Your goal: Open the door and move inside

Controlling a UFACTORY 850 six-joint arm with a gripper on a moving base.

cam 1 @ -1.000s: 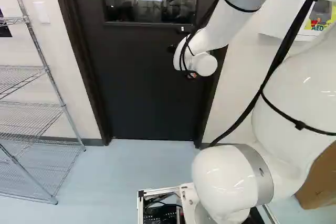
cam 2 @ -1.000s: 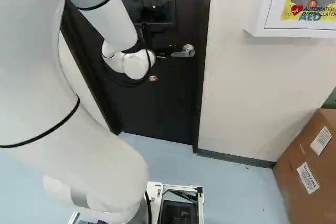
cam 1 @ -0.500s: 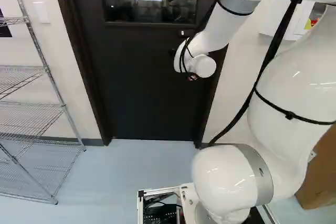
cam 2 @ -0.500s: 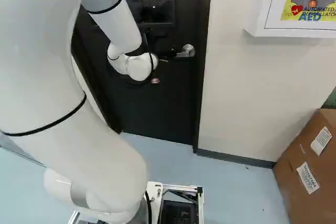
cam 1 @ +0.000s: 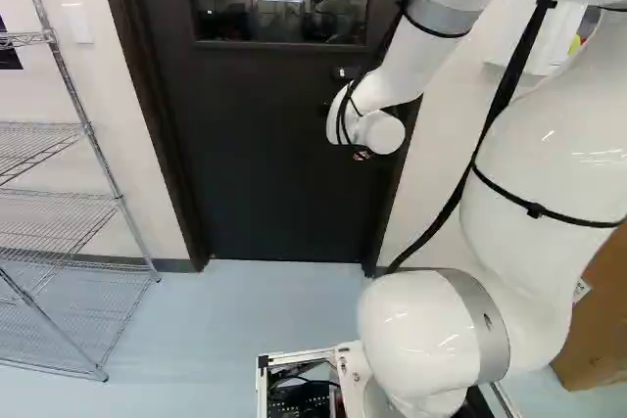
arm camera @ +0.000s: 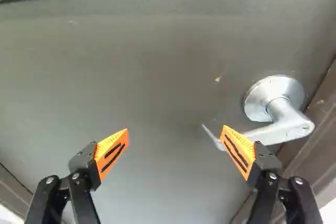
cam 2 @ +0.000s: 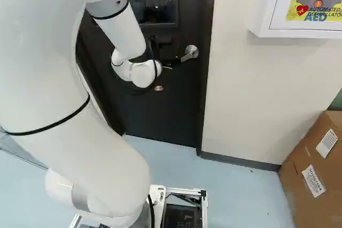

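Black two-fingered gripper point(arm camera: 175, 128): jaws spread wide.
Silver metal lever handle point(arm camera: 286, 125): long axis running past frame-side finger toward gap; contact hard to judge.
Dark door point(cam 1: 265, 163): closed.

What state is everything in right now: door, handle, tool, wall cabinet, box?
Door: shut in its frame.
Lever handle: dips toward its free end in the right base view; latch state can't be told.
Tool: open, not gripping the lever.
Wall cabinet: shut.
Cardboard box: on the floor; flaps can't be told.
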